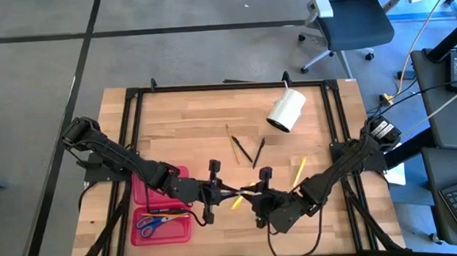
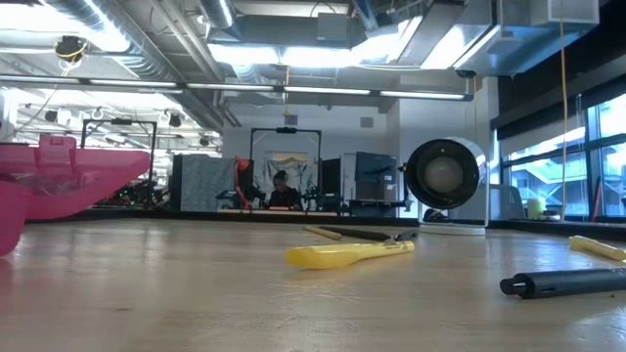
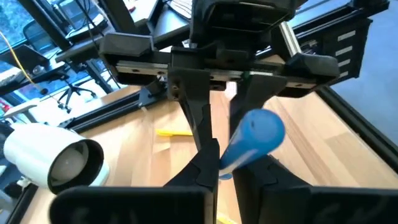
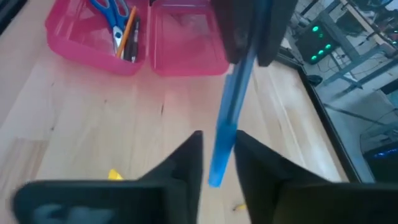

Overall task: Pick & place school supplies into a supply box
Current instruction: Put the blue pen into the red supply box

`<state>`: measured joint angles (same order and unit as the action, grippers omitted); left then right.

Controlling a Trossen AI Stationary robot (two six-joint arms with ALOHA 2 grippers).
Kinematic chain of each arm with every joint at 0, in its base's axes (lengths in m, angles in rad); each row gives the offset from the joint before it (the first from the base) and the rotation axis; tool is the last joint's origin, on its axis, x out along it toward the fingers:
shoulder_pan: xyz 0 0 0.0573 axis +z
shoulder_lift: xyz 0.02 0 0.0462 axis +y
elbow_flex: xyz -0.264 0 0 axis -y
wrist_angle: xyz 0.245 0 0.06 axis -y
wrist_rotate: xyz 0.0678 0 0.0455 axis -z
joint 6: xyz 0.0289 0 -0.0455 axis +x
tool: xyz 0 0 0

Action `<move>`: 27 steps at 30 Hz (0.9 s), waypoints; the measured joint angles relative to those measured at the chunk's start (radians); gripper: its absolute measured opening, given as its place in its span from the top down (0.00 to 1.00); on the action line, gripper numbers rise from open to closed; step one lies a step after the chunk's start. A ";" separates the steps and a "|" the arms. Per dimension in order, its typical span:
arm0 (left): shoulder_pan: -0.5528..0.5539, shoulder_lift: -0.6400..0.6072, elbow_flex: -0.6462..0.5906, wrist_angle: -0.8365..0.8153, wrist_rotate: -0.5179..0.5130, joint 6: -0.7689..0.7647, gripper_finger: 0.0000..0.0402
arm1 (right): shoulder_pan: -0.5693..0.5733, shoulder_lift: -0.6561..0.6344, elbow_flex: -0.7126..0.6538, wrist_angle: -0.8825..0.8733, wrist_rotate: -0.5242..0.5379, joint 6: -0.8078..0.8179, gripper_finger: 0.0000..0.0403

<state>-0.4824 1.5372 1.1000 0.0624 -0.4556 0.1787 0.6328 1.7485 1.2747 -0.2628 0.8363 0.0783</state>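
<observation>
Midway, a handover above the wooden worktop [image 1: 180, 123]: thin blue pen [image 4: 231, 107] grasped by left pincer [image 1: 215, 194], right pincer [image 1: 259, 196] already letting go, then carriage left to the red translucent box [image 1: 161, 227].

We see high view straight down over whole table [image 1: 212, 117], both arms in frame. Low view sits at tabletop level, looks across wood into room; yellow pen [image 2: 347, 254] near lens, white cylinder [image 2: 445, 176] end-on farther back. Left wrist view looks close at other arm's gripper, cylinder [image 3: 53, 158] beside. Right wrist view looks close toward red box [image 4: 134, 37]. We find blue pen [image 3: 252, 140] shared by both wrist views, cylinder by three
</observation>
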 joint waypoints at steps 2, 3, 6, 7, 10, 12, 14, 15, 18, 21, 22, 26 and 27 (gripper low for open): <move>0.000 0.000 0.000 -0.010 -0.006 -0.002 0.96 | -0.001 0.000 0.000 -0.013 -0.011 0.018 0.68; 0.000 -0.001 0.000 -0.020 -0.007 -0.008 0.96 | -0.001 0.000 0.000 -0.030 -0.029 0.029 0.63; 0.000 -0.004 0.000 -0.064 -0.031 -0.038 0.96 | -0.001 0.000 0.013 -0.156 -0.135 0.103 0.52; 0.000 -0.007 0.000 -0.086 -0.038 -0.050 0.96 | -0.001 0.000 0.021 -0.208 -0.177 0.147 0.49; 0.000 -0.018 0.000 -0.161 -0.045 -0.119 0.96 | 0.001 0.000 0.035 -0.366 -0.308 0.315 0.43; 0.003 -0.031 0.000 -0.221 -0.042 -0.178 0.96 | 0.009 0.000 0.040 -0.467 -0.368 0.420 0.41; 0.010 -0.047 0.000 -0.286 -0.015 -0.253 0.96 | 0.020 0.000 0.044 -0.547 -0.421 0.509 0.40; 0.016 -0.056 0.001 -0.327 0.011 -0.296 0.96 | 0.028 0.000 0.044 -0.588 -0.448 0.550 0.40; 0.037 -0.075 0.001 -0.445 0.106 -0.441 0.96 | 0.055 0.000 0.044 -0.658 -0.474 0.651 0.39; 0.052 -0.087 0.001 -0.549 0.201 -0.545 0.96 | 0.079 0.000 0.044 -0.683 -0.474 0.686 0.39; 0.056 -0.088 0.001 -0.577 0.231 -0.567 0.96 | 0.084 0.000 0.044 -0.682 -0.474 0.696 0.39; 0.061 -0.088 0.001 -0.680 0.343 -0.635 0.97 | 0.089 0.000 0.044 -0.682 -0.473 0.711 0.39; 0.061 -0.088 0.001 -0.707 0.371 -0.653 0.97 | 0.088 0.000 0.044 -0.682 -0.473 0.710 0.39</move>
<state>-0.4217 1.4487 1.1007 -0.6450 -0.0842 -0.4742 0.7211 1.7485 1.3190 -0.9451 0.3634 0.7887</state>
